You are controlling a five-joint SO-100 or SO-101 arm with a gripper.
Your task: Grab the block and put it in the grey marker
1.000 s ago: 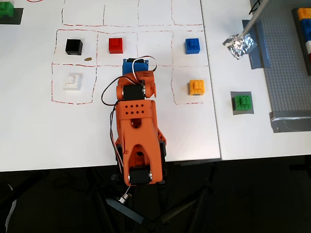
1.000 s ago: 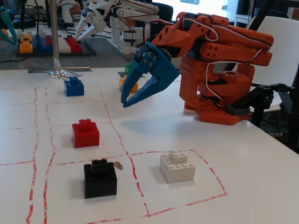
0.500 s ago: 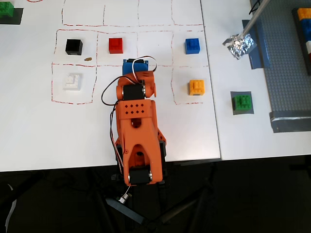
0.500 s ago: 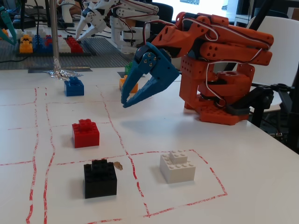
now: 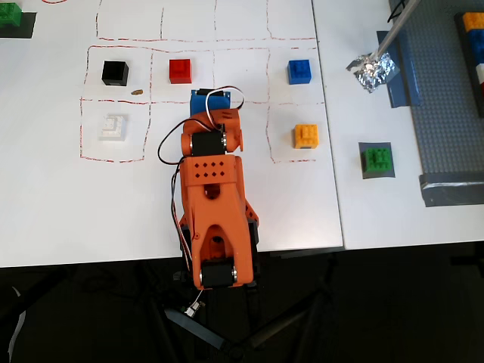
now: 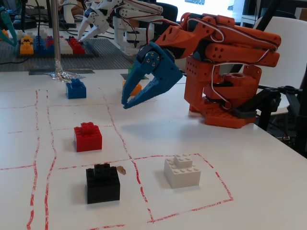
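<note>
Orange arm [image 5: 212, 204]: sitting folded at the near edge of the white tabletop [image 5: 45, 204] in the overhead view, its base overhanging the dark floor.

Blue gripper [image 6: 123, 103]: hanging in the air above the red-lined grid, jaws shut at the tips and gripping nothing, pointing down toward the bare cell between the red brick [image 6: 88, 136] and the orange brick [image 5: 306, 136]. In the overhead view only its top is showing [image 5: 209, 100].

The block [image 5: 376, 159]: bright green, resting on the grey marker [image 5: 364, 173], to the right of the grid past the sheet's edge, well apart from the gripper. In the fixed view both are hiding behind the jaws.

Other bricks in the grid: black brick [image 5: 115, 72], white brick [image 5: 113, 127], blue brick [image 5: 299, 71], each lying alone in its own cell, with open white surface running between them.

Right margin, overhead view: crumpled foil [image 5: 372, 71] wrapping the foot of a thin pole, and a grey studded baseplate [image 5: 446, 98] lying along the edge.

Top-left corner: a second green brick [image 5: 9, 15] sitting on a dark patch.

Writing: no readable labels or brands are showing in either view.
</note>
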